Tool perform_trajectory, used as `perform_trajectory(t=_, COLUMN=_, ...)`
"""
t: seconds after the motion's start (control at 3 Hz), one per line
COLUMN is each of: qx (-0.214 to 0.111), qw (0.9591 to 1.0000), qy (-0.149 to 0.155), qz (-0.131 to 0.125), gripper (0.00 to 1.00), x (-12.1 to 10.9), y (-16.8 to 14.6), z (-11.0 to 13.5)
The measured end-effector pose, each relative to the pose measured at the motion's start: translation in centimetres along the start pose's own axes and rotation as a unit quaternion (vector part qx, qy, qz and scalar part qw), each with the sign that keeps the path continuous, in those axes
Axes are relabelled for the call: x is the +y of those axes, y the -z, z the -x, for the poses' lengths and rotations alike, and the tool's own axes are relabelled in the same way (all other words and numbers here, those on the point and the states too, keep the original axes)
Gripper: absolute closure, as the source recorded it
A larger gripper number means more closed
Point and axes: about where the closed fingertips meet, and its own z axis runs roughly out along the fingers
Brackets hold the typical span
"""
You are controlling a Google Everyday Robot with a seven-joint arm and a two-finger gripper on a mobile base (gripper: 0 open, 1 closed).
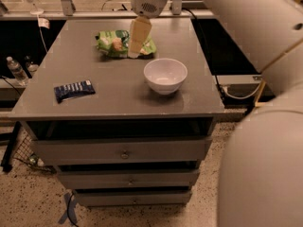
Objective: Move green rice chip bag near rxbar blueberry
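Note:
The green rice chip bag (116,42) lies flat at the back middle of the grey cabinet top (113,86). The rxbar blueberry (74,90), a small dark navy bar with white lettering, lies near the front left. My gripper (136,38) hangs from the arm at the top of the view, right over the bag's right half, and covers part of it. A white bowl (165,74) stands to the right of the middle, just in front of the bag.
The cabinet has drawers (124,151) below its top. A plastic water bottle (17,71) stands on a low shelf at the left. My large pale arm (265,79) fills the right side of the view. Cables run at the right.

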Motion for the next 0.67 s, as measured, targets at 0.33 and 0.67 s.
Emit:
perform_trajectory(t=0.33, qx=0.026, qw=0.9989, qy=-0.034, qz=-0.018, gripper=0.00, x=-3.2, y=-5.4, z=2.8)
perform_trajectory(t=0.67, qx=0.049, qw=0.9967, qy=-0.058, qz=-0.028, gripper=0.00, x=-5.0, y=-8.8, z=3.9)
